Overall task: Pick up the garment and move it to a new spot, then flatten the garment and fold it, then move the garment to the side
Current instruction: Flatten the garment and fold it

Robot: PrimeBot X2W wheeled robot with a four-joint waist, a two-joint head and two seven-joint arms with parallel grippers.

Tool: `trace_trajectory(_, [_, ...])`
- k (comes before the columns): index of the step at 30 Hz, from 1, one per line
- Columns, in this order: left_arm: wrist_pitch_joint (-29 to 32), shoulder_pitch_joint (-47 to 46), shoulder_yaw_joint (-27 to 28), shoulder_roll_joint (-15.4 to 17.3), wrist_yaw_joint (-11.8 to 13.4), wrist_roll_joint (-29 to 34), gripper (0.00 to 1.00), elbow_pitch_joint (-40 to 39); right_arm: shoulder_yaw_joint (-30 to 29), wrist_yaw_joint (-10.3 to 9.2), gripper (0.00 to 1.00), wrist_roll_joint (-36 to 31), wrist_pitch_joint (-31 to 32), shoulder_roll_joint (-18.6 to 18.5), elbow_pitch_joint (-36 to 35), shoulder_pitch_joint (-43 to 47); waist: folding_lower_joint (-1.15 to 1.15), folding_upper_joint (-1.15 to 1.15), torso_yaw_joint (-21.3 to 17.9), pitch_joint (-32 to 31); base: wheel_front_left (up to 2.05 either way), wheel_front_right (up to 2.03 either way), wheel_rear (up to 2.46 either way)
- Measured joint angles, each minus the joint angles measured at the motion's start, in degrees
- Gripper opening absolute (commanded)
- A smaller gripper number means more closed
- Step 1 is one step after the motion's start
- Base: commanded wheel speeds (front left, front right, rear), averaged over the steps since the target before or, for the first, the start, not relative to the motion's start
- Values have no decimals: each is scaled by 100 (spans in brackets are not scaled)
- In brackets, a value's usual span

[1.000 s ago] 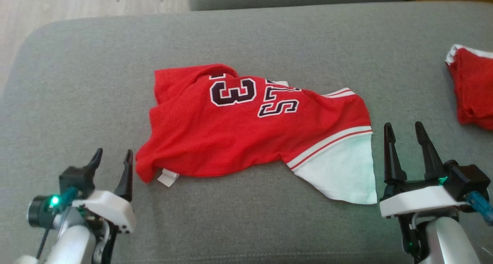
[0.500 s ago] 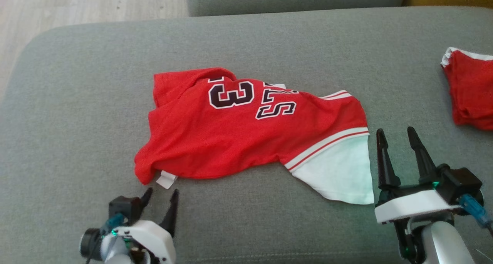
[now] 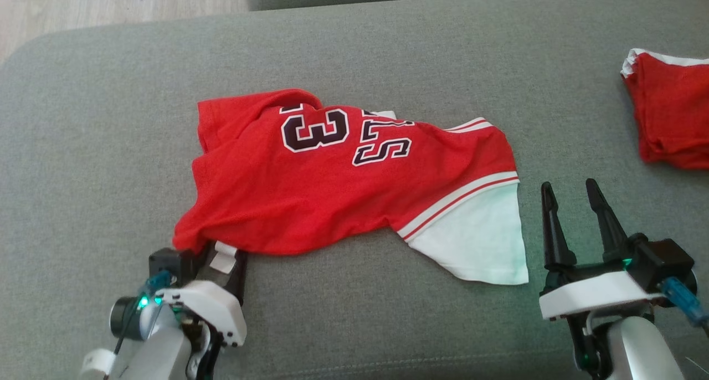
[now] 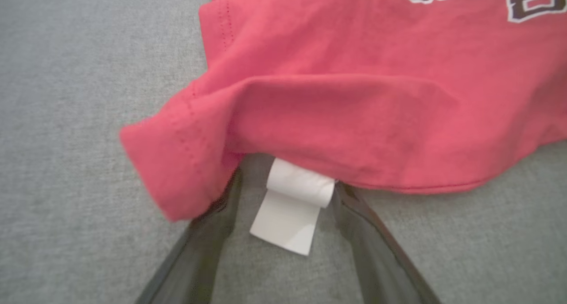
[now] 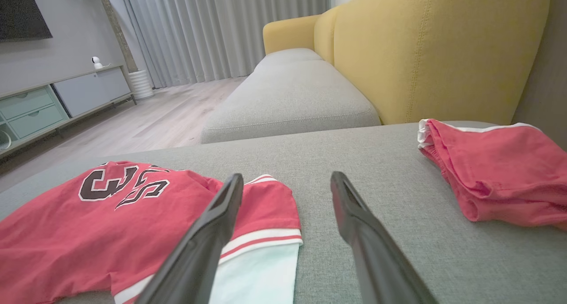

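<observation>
Our left gripper [image 3: 223, 255] stands open at the near left corner of the jersey [image 3: 332, 197], one finger on either side of the white label [image 4: 288, 211] and both tips reaching the hem. The jersey lies rumpled mid-cushion [image 3: 111, 119]. Our right gripper [image 3: 569, 186], fingers apart, sits just beside the jersey's white part.

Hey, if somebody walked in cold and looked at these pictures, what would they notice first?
The crumpled red jersey with dark numbers, lying mid-cushion on the grey sofa. Next, the left gripper, open at the jersey's near left corner, fingers either side of a white tag. A second red garment sits at the far right, beyond the open right gripper.
</observation>
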Motion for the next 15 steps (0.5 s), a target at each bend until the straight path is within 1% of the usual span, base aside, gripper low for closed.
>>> trace_trajectory(1, [-22, -46, 0, -10, -22, -1, 46, 46, 0, 0, 100, 0, 0, 0, -1, -2, 0, 0, -1, 11, 0, 0, 0])
trace_trajectory(2, [-45, -91, 0, -15, -38, -2, 25, 87, -2, 0, 100, 0, -1, 0, 0, -2, 0, 0, 2, 20, 0, 0, 0])
trace_trajectory(3, [-49, -130, 3, -15, -62, -9, 0, 131, -4, 0, 100, 0, -1, 0, 0, -3, 0, 0, 8, 26, 0, 0, 0])
trace_trajectory(9, [-145, -181, -56, -30, -115, 21, 0, 123, -60, 0, 100, 1, -3, 0, 9, -8, 0, 0, 106, 36, 0, 0, 0])
trace_trajectory(15, [-146, 150, -222, 70, -124, 158, 0, -536, -157, 0, 100, 25, -38, 0, 60, -7, 0, 0, 318, -32, 0, 0, 0])
